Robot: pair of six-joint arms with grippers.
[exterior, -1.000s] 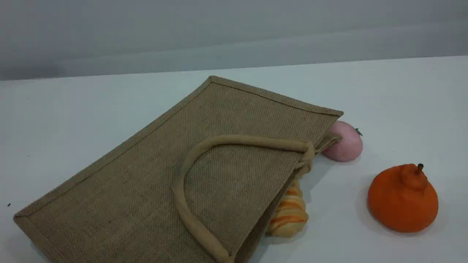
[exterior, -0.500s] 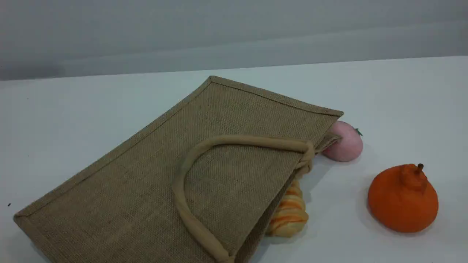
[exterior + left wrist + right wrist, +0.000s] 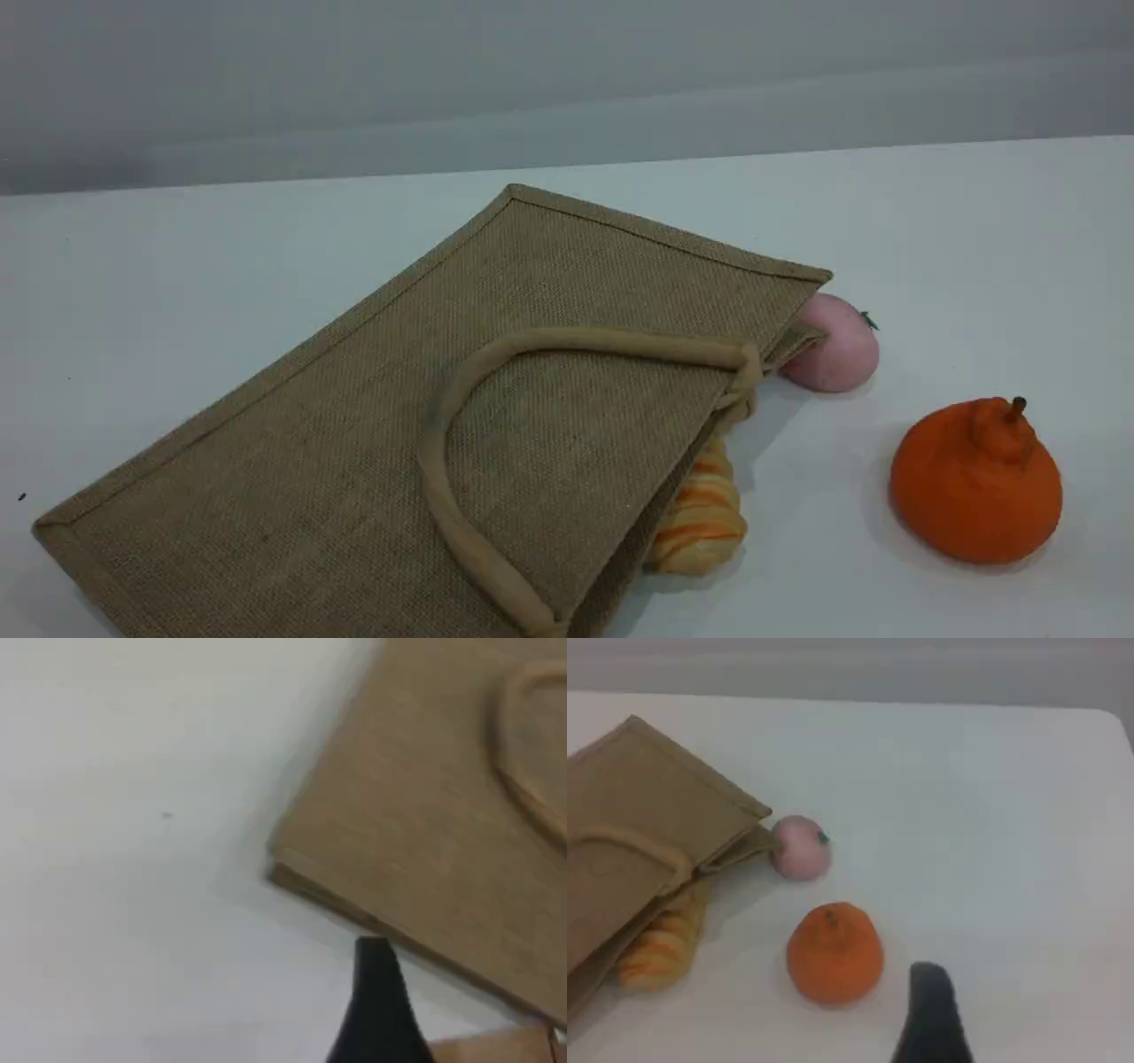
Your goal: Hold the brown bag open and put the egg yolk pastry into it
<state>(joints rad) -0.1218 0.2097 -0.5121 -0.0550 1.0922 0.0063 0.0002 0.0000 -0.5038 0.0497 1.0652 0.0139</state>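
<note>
The brown bag [image 3: 496, 416] lay flat on the white bench [image 3: 974, 221], its mouth turned toward the right, and one beige handle [image 3: 567, 340] curved across its top face. I could not see the egg yolk pastry in any view. The orange-striped bread [image 3: 700, 518] poked out from under the bag's mouth edge, the pink ball [image 3: 837, 344] sat touching the bag's far corner, and the orange fruit [image 3: 974, 483] stood apart to the right of both. My left fingers [image 3: 376, 1010] hung above the bench just beside a corner of the bag, spread wide and holding nothing. My right fingers [image 3: 930, 1010] hung over bare bench near the orange fruit, also spread wide and empty. Compared with a second before, nothing had shifted: bag, bread, ball and fruit lay where they had been.
</note>
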